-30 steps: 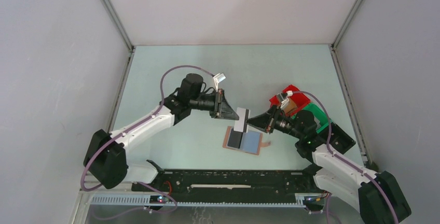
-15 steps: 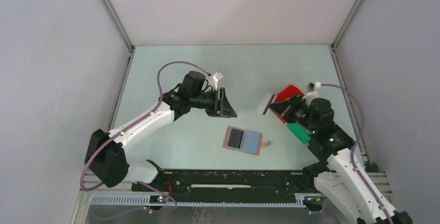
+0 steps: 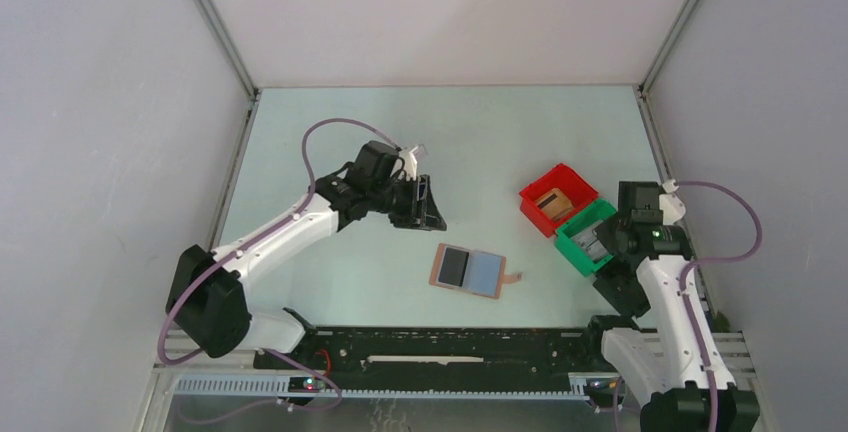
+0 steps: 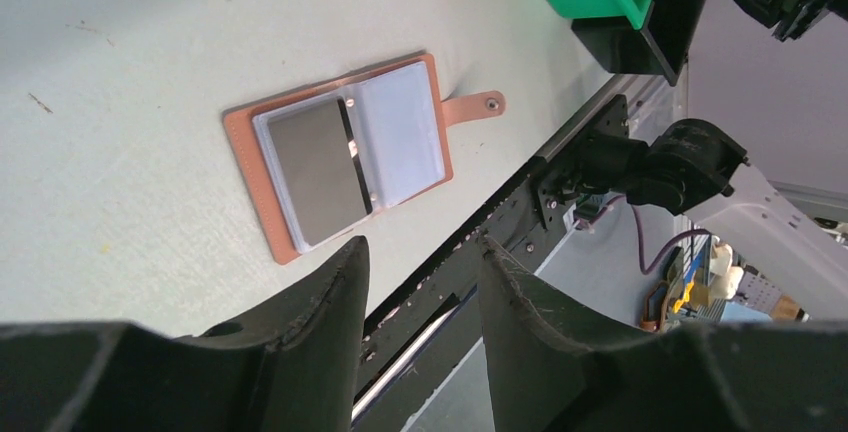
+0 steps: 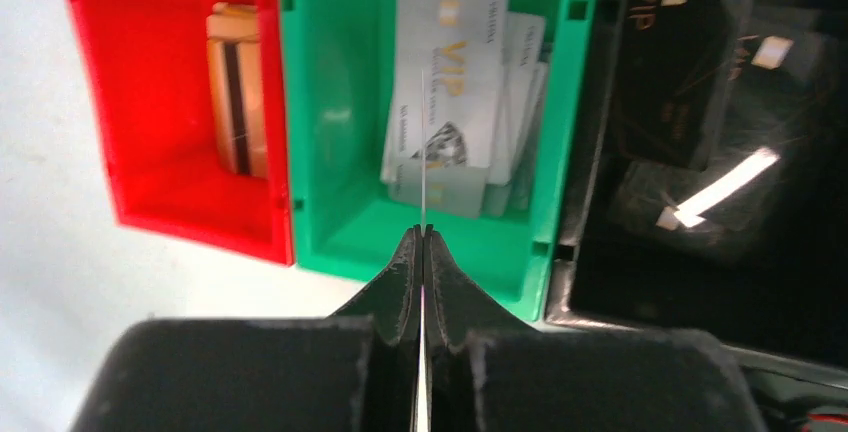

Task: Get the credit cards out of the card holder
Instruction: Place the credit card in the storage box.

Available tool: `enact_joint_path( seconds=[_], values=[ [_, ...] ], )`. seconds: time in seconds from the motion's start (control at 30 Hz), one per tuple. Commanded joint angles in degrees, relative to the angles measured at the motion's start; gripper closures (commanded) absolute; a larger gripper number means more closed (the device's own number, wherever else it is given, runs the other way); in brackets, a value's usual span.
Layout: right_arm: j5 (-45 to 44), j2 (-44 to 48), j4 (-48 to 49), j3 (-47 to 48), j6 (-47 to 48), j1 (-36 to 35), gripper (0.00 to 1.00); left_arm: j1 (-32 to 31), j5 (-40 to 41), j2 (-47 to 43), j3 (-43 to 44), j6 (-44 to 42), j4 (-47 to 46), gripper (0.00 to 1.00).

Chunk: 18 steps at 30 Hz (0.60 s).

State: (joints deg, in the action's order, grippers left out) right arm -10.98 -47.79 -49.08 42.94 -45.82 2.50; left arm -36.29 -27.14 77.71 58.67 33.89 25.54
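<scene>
— Where is the card holder (image 3: pixel 468 271) laid?
— Open on the table (image 3: pixel 330 272).
— The grippers?
— A card (image 5: pixel 423 152) is pinched by the right gripper (image 5: pixel 422 237) over the green bin (image 5: pixel 340 172); the left gripper (image 4: pixel 422 252) is spread, nothing held.

You have a pale green table (image 3: pixel 400 132) with the card holder (image 3: pixel 468 271) lying open and flat near its front middle. At the right, a red bin (image 3: pixel 530 192), green bin (image 3: pixel 572 242) and black bin (image 4: pixel 625 47) stand side by side.

Overhead, left wrist: common card holder (image 3: pixel 468 271)
</scene>
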Motion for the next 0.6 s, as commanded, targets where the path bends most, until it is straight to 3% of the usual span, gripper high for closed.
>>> enact_joint_path(
  seconds=[0.0, 0.33, 0.57],
  values=[
    [-9.63, -2.92, -0.54, 3.13, 2.63, 0.43, 1.00, -0.07, 0.59, 0.14, 3.00, -2.82, 1.14, 0.51],
    [-12.80, -19.37, -2.04, 10.02, 6.71, 0.58, 1.00, -0.07, 0.70, 0.27, 3.17, -3.68, 1.88, 0.51],
    [-13.58, -24.12, -2.41, 9.30, 6.69, 0.24, 1.00, -0.05, 1.67, 1.30, 3.05, -3.79, 1.79, 0.51]
  ],
)
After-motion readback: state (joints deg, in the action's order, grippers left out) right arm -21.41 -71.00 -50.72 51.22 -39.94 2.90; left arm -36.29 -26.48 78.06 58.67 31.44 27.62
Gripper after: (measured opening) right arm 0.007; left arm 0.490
